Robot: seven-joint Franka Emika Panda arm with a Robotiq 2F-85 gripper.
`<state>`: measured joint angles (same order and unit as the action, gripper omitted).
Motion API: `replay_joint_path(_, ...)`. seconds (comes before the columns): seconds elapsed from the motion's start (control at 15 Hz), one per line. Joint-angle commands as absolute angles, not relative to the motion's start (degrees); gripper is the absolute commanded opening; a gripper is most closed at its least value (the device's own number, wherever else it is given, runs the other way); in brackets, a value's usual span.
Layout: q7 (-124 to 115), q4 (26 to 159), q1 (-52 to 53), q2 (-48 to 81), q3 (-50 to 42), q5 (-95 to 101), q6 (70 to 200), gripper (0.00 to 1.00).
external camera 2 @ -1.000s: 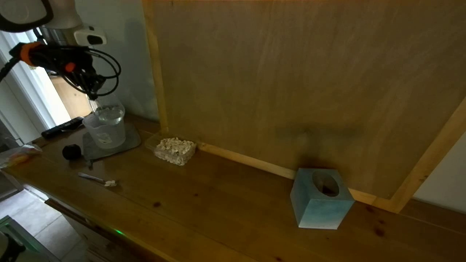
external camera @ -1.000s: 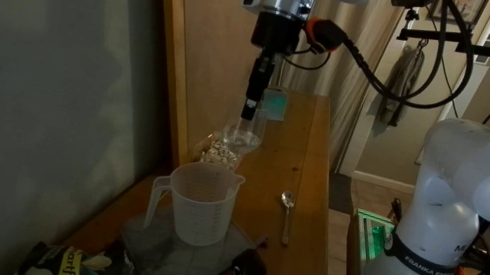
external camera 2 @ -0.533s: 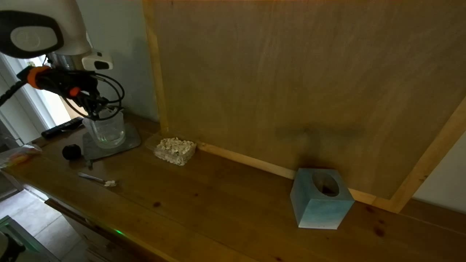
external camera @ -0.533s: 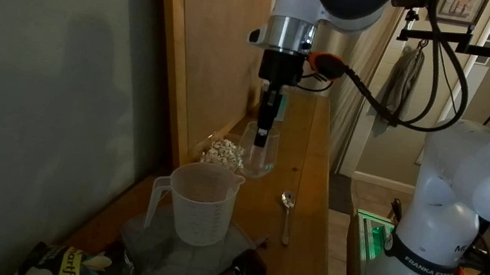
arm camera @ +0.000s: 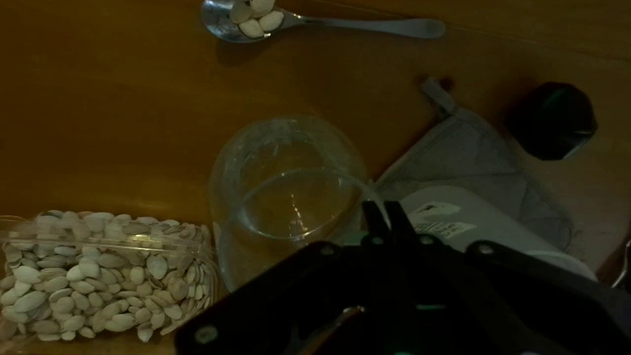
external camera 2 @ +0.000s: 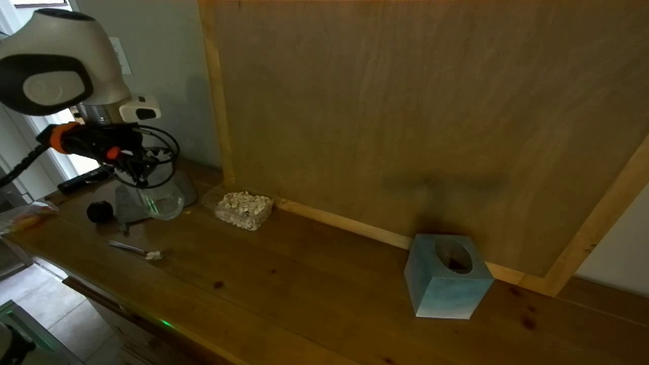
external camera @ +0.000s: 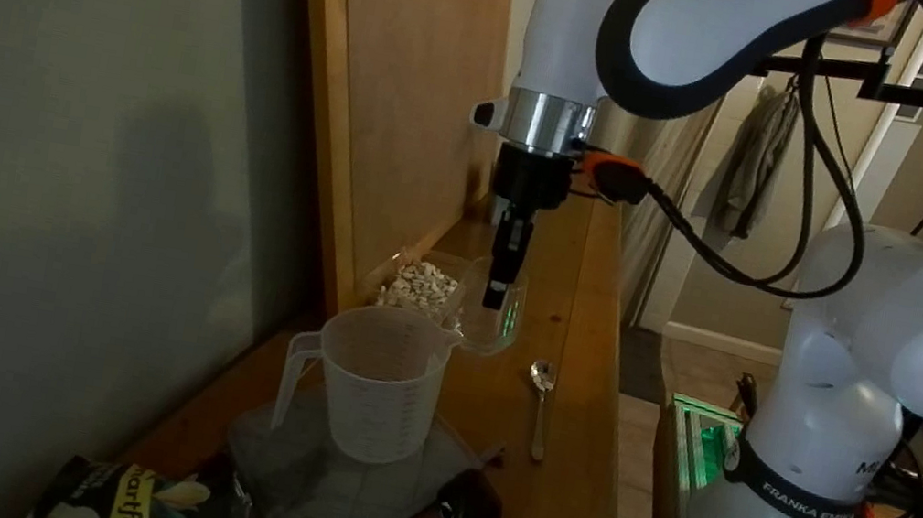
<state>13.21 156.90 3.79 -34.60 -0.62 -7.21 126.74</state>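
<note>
- Where the fingers [arm camera: 375, 219] meet its rim, one clear glass [arm camera: 291, 197], rounded, mouth uppermost; whether its base touches the desk [external camera 2: 314, 294] cannot be told.
- Fingers, black, one pair: pointing down, drawn nearly together, the glass wall pinched between their tips.
- Clear plastic container [external camera 2: 237, 219], one, filled with pale flat seeds [arm camera: 98, 286]; near the glass, across from the measuring jug [external camera: 383, 404] in the wrist view.
- Measuring jug, translucent, one: handle, pouring lip, graduations; standing upright on the quilted pad [external camera: 320, 510].
- Quilted pad, grey, with hanging loop; flat on the desk.
- Metal spoon [arm camera: 374, 27], one; lying on the desk, several seeds in its bowl.
- Black rounded object [external camera: 469, 503], identity unclear; just beside the quilted pad.
- Snack bag [external camera: 145, 505], dark with yellow band; partly in frame in an exterior view.
- Tissue box [external camera 2: 448, 279], blue, oval hole in top; well apart from the glass, near the wooden panel [external camera 2: 380, 101].
</note>
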Motion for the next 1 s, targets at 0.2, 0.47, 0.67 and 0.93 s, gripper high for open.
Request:
replay_joint_path(0.2, 14.38, 157.78, 4.83, -31.56, -2.01, -6.87, 132.58, 0.01)
replay_joint_path(0.47, 14.54, 157.81, 5.3, -29.18, -2.03, -7.35, 134.44, 0.01)
replay_joint_path(0.67, 14.4, 157.82, 5.38, -27.72, -1.97, -7.41, 134.77, 0.01)
replay_joint_path(0.93, 14.57, 157.83, 5.57, -26.79, -2.14, -7.79, 134.66, 0.01)
